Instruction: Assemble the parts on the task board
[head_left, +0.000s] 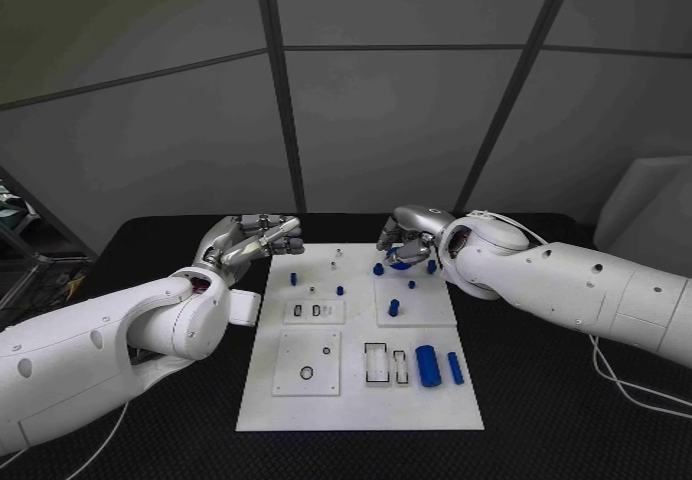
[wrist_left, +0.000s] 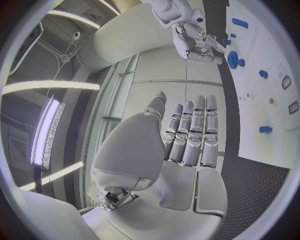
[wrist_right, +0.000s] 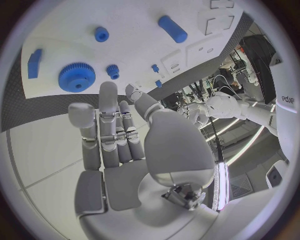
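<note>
Your left robot hand (head_left: 257, 238) hovers empty, fingers straight, above the task board (head_left: 361, 405)'s upper-left corner. Your right robot hand (head_left: 408, 240) hangs empty, fingers loosely apart, over the blue gear (wrist_right: 77, 77) at upper centre.

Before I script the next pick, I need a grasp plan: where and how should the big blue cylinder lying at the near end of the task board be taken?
Grip the big blue cylinder across its round middle, coming from above with fingers on its two long sides. It lies flat on the task board, with the thin blue bar close beside it, so keep that finger tight. The right hand, open, is probably handier.
</note>
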